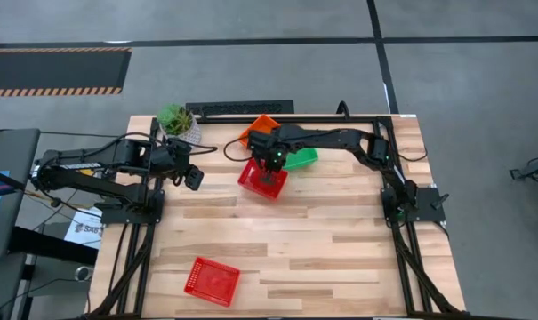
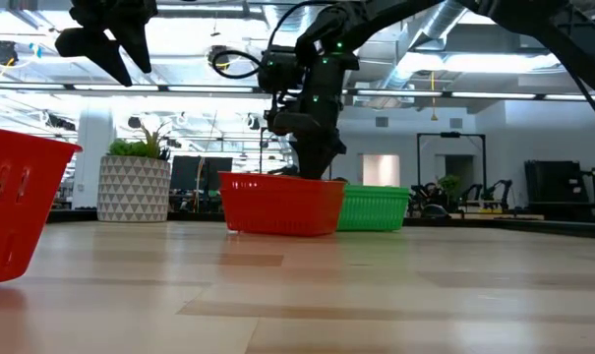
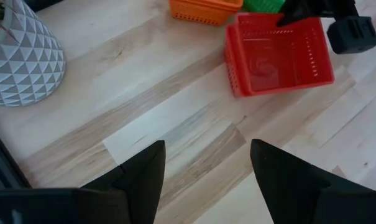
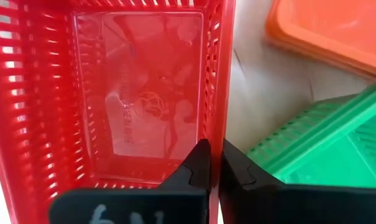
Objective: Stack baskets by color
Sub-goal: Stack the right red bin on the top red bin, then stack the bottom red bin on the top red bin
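Observation:
A red basket [image 1: 262, 180] sits at the table's middle far part, with my right gripper [image 4: 215, 167] shut on its wall. Just beyond it are a green basket [image 1: 301, 158] and an orange basket [image 1: 260, 126], each standing on its base. A second red basket [image 1: 212, 281] rests near the front edge. My left gripper [image 3: 206, 171] hangs open above bare table, to the left of the held basket, with nothing between its fingers. My right gripper pinches the red basket's side wall [image 4: 216, 127], the one facing the green basket [image 4: 324, 146]. One finger [image 4: 197, 167] is inside the basket and the other outside. The fingers come from above, pointing down. The basket stays upright, its base [image 2: 277, 232] at table level.
A green plant in a white patterned pot [image 1: 180, 123] stands at the far left corner, close to my left arm. A black frame [image 1: 402, 267] runs along the table's sides. Open wooden table [image 1: 331, 258] lies across the middle and the near right.

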`<act>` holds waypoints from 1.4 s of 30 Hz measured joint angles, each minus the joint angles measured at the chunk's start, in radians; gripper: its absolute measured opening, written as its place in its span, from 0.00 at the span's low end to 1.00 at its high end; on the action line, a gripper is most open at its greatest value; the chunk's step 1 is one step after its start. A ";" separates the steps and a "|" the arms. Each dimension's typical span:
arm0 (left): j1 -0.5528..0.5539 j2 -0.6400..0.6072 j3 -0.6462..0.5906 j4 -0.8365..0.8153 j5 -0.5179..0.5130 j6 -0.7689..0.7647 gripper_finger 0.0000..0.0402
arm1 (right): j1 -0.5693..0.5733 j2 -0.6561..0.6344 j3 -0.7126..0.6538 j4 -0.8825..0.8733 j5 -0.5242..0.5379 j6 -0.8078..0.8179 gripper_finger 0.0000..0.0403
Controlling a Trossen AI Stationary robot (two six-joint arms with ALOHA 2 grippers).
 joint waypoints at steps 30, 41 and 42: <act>0.000 0.000 0.000 0.000 0.001 -0.003 0.56 | 0.012 -0.006 0.261 -0.200 -0.004 -0.025 0.48; 0.000 0.000 0.000 0.000 0.007 0.020 0.56 | 0.190 -0.033 0.444 -0.311 -0.011 0.123 0.47; 0.000 0.000 0.000 0.000 0.008 0.026 0.56 | 0.213 -0.034 0.444 -0.306 -0.010 0.137 0.48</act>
